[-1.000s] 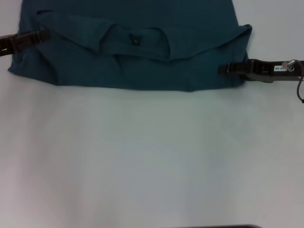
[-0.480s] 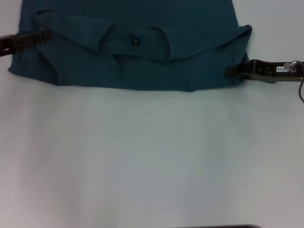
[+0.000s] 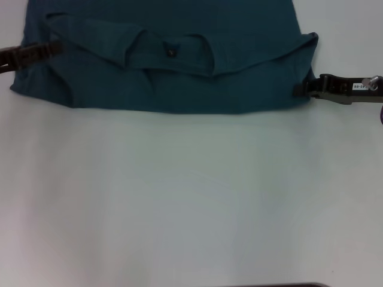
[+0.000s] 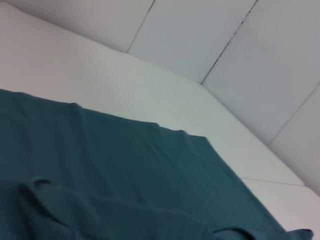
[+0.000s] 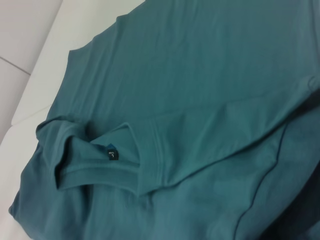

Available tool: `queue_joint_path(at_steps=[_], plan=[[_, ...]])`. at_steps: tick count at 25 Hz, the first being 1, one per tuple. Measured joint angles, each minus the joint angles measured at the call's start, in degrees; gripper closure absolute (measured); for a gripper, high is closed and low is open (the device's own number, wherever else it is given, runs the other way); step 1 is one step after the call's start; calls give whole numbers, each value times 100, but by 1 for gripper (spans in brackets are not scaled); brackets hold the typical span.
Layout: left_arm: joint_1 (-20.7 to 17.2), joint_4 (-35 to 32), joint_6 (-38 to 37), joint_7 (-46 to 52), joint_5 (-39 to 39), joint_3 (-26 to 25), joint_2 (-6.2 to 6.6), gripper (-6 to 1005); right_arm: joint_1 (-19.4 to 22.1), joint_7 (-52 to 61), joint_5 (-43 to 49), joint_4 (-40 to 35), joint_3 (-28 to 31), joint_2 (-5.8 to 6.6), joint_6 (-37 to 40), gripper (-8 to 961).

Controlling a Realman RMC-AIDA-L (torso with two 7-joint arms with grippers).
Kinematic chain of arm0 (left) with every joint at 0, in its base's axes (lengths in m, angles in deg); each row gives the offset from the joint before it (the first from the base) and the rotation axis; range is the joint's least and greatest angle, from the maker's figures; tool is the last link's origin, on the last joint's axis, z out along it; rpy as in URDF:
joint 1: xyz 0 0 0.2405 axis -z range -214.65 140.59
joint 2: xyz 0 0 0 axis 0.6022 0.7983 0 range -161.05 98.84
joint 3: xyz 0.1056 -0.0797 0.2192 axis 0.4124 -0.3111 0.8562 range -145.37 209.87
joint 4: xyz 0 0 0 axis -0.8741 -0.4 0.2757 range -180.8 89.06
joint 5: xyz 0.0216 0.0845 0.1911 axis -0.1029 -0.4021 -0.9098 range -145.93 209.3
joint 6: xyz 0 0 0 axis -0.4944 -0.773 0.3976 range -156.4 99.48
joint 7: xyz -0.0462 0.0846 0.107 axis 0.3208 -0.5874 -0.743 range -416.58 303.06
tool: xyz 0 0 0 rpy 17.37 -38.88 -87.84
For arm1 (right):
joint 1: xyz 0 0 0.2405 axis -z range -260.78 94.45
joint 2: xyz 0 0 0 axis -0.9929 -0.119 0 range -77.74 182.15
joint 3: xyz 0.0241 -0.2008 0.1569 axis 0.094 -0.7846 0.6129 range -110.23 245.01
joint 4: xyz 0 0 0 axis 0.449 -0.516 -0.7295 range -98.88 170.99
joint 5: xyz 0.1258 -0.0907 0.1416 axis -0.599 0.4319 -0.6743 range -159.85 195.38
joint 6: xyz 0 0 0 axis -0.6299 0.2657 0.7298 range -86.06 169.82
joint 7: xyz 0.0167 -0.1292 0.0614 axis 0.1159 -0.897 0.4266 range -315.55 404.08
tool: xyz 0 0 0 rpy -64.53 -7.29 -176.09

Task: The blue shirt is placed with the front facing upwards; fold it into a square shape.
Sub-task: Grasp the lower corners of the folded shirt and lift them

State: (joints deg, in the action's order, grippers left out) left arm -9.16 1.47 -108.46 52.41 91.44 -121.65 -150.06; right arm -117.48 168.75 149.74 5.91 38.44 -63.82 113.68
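Lying folded across the table [image 3: 191, 197] at twelve o'clock, the blue shirt [image 3: 161, 84] shows its collar and small neck label [image 3: 171, 52]. The left gripper [image 3: 51, 49] touches its nine o'clock edge, the right gripper [image 3: 299, 89] its three o'clock edge; whether either grips cloth cannot be told.

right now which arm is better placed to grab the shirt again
Left, probably. The left gripper lies over the shirt edge, while the right gripper sits at the shirt's outer edge, mostly over bare table.
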Motion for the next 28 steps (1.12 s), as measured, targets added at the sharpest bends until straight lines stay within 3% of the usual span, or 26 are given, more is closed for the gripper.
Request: queue_joint_path(at_steps=[1,9,17,28], plan=[[-11,-3,55,-1,-34,0,2,259,1,7,-4,0,0,1,0,907],[-50,-159,828,-25,-208,38,-22,263,36,38,-15,0,21,6,15,904],[8,-413,1945,4,-218,857,55,267,101,164,-14,-1,68,22,42,900],[350,-813,2540,7,-651,1024,155,272,100,182,-43,-26,80,20,54,894]])
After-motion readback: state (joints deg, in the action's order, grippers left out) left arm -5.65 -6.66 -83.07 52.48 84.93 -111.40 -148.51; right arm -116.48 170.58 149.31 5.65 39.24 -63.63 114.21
